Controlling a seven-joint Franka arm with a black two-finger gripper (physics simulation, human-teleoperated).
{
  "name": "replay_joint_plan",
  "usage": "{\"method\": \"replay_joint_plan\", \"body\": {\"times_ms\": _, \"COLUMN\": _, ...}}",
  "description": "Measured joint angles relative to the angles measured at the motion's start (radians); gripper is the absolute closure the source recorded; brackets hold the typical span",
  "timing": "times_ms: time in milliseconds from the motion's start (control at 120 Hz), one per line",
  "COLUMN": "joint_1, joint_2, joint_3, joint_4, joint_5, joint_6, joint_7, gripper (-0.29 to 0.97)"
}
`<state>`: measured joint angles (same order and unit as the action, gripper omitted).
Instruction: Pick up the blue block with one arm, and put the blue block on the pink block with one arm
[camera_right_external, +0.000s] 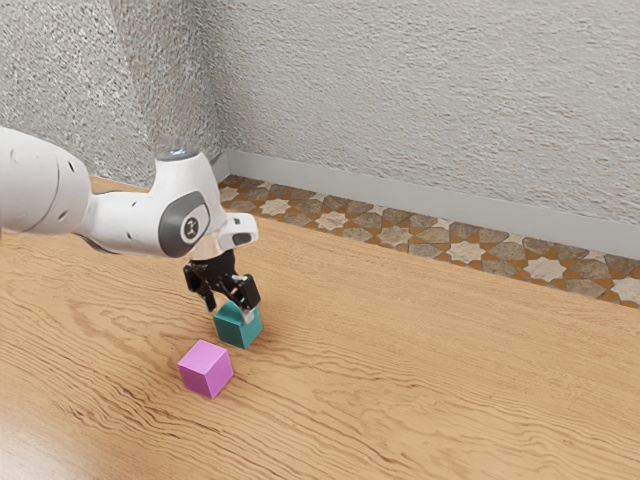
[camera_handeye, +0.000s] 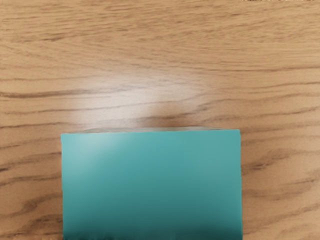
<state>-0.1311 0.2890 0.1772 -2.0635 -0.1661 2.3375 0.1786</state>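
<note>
The blue block, a teal-blue cube, rests on the wooden table. My gripper hangs right over it, pointing down. The gripper is open, with its fingers level with the cube's top, one on each side. In the wrist view the blue block is large and directly under my hand. The pink block stands on the table a short way in front of the blue one, nearer the camera, and does not touch it.
The wooden table stretches wide to the exterior view's right and front. Behind it run a patterned tile floor strip and a grey textured wall.
</note>
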Motion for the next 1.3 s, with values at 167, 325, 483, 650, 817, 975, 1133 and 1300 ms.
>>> {"method": "replay_joint_plan", "body": {"times_ms": 167, "joint_1": 0.01, "joint_2": 0.015, "joint_3": -0.001, "joint_4": 0.003, "joint_5": 0.005, "joint_6": 0.003, "joint_7": -0.029, "gripper": 0.02}}
{"method": "replay_joint_plan", "body": {"times_ms": 325, "joint_1": -0.001, "joint_2": 0.018, "joint_3": -0.003, "joint_4": 0.01, "joint_5": 0.009, "joint_6": 0.013, "joint_7": -0.041, "gripper": 0.02}}
{"method": "replay_joint_plan", "body": {"times_ms": 483, "joint_1": 0.007, "joint_2": 0.026, "joint_3": -0.003, "joint_4": 0.011, "joint_5": 0.012, "joint_6": 0.024, "joint_7": -0.028, "gripper": 0.02}}
{"method": "replay_joint_plan", "body": {"times_ms": 650, "joint_1": 0.017, "joint_2": 0.043, "joint_3": -0.002, "joint_4": 0.012, "joint_5": 0.016, "joint_6": 0.03, "joint_7": -0.012, "gripper": 0.02}}
{"method": "replay_joint_plan", "body": {"times_ms": 817, "joint_1": 0.014, "joint_2": 0.059, "joint_3": -0.004, "joint_4": 0.03, "joint_5": 0.017, "joint_6": 0.042, "joint_7": 0.001, "gripper": 0.02}}
{"method": "replay_joint_plan", "body": {"times_ms": 975, "joint_1": 0.013, "joint_2": 0.088, "joint_3": -0.011, "joint_4": 0.064, "joint_5": 0.017, "joint_6": 0.06, "joint_7": 0.011, "gripper": 0.02}}
{"method": "replay_joint_plan", "body": {"times_ms": 1133, "joint_1": 0.019, "joint_2": 0.091, "joint_3": -0.012, "joint_4": 0.061, "joint_5": 0.016, "joint_6": 0.065, "joint_7": 0.018, "gripper": 0.02}}
{"method": "replay_joint_plan", "body": {"times_ms": 1300, "joint_1": 0.019, "joint_2": 0.092, "joint_3": -0.012, "joint_4": 0.052, "joint_5": 0.014, "joint_6": 0.063, "joint_7": 0.024, "gripper": 0.02}}
